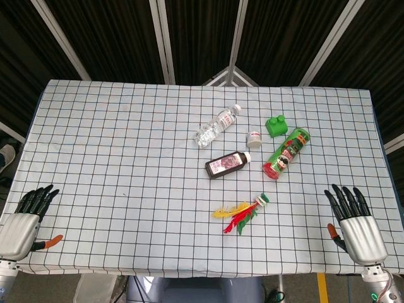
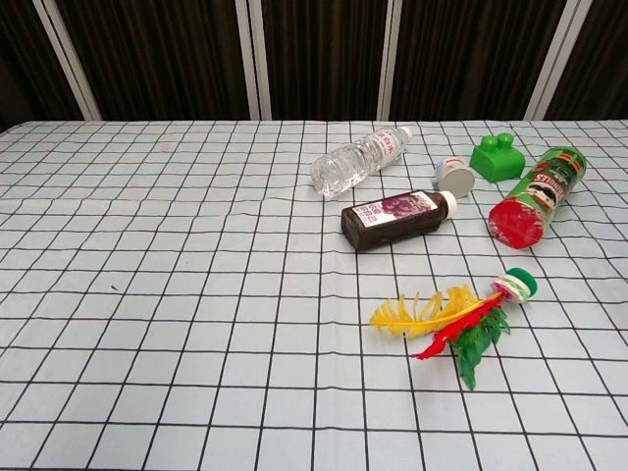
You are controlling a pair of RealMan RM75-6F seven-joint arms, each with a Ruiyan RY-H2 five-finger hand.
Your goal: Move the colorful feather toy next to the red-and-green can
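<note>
The colorful feather toy (image 1: 243, 214) (image 2: 453, 317) lies on the checked tablecloth, its yellow, red and green feathers fanned to the left and its round base pointing right. Just beyond it the red-and-green can (image 1: 286, 153) (image 2: 536, 195) lies on its side, red end toward me. My right hand (image 1: 351, 218) hovers at the table's near right corner, fingers apart and holding nothing, well right of the toy. At the near left corner my left hand (image 1: 25, 216) hovers the same way, open. Neither hand shows in the chest view.
A dark juice bottle (image 1: 228, 165) (image 2: 397, 218) lies left of the can. Behind it are a clear water bottle (image 1: 217, 125) (image 2: 359, 162), a small white jar (image 1: 254, 139) (image 2: 454, 177) and a green block (image 1: 276, 125) (image 2: 497, 157). The table edge (image 1: 189, 275) runs along the front.
</note>
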